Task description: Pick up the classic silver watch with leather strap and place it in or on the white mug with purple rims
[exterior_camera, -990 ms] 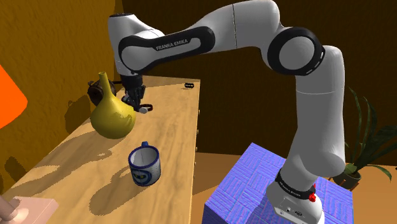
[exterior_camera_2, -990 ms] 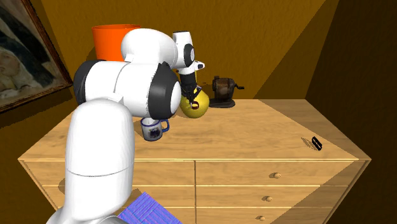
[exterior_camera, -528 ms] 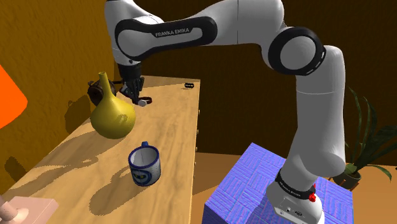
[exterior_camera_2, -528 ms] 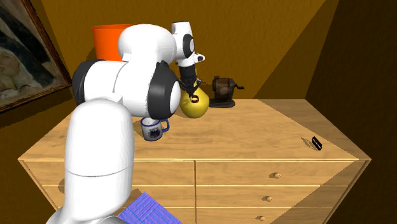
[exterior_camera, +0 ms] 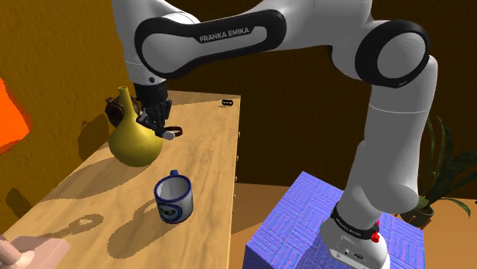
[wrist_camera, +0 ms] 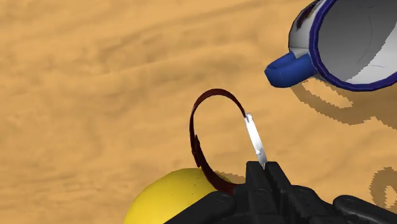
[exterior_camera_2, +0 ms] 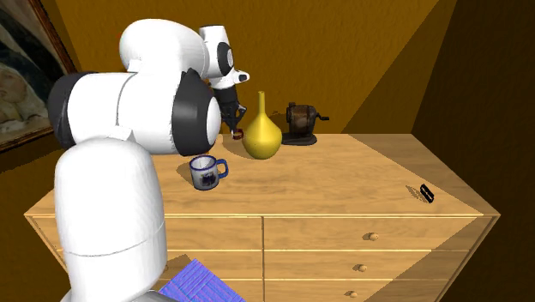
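Note:
My gripper [exterior_camera: 159, 127] is shut on the watch [exterior_camera: 173, 132] and holds it in the air beside the yellow vase [exterior_camera: 135, 139]. In the wrist view the dark red strap [wrist_camera: 196, 135] forms a loop, and the silver face [wrist_camera: 253, 136] stands edge-on just past the gripper [wrist_camera: 264, 170]. The white mug [exterior_camera: 174, 198] with a dark blue rim and handle stands upright on the wooden dresser top [exterior_camera: 206, 153], nearer the stand than the vase. From the second exterior view the gripper [exterior_camera_2: 233, 129] hangs above and behind the mug [exterior_camera_2: 206, 172], left of the vase [exterior_camera_2: 261, 134].
A dark crank device [exterior_camera_2: 301, 123] stands behind the vase. A small black item [exterior_camera_2: 426, 192] lies near the dresser's far right edge. A pink block [exterior_camera: 34, 252] sits at the near left corner. The blue stand [exterior_camera: 321, 229] is beside the dresser.
The arm has swung over, carrying the gripper and watch from in front of the vase to the vase's left in the second exterior view, closer above the mug.

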You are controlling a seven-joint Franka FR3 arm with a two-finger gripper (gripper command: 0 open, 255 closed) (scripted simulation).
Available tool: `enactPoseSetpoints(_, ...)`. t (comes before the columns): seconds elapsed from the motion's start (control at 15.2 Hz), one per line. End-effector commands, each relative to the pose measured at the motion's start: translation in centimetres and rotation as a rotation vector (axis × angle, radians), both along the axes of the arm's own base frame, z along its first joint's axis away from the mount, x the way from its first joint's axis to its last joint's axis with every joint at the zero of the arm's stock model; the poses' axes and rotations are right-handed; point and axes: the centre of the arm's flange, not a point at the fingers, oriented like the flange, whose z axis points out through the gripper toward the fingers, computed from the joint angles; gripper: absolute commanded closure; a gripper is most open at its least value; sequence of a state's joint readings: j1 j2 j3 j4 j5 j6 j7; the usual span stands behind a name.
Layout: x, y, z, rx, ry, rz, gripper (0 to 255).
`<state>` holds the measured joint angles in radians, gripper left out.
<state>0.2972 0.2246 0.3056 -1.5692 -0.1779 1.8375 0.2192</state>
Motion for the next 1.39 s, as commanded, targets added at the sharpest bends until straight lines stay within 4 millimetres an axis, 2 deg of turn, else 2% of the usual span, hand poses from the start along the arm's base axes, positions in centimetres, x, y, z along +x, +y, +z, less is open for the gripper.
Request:
enactPoseSetpoints(0.0, -1.8, 1.5, 0.4, 0.0, -0.001, -0.001, 255)
enactPoseSetpoints(0.46, -8.9, 6.9, 1.1, 0.0, -0.001, -0.001, 255)
enactPoseSetpoints(1.32, -8.9, 6.9, -5.7, 0.0, -0.001, -0.001, 255)
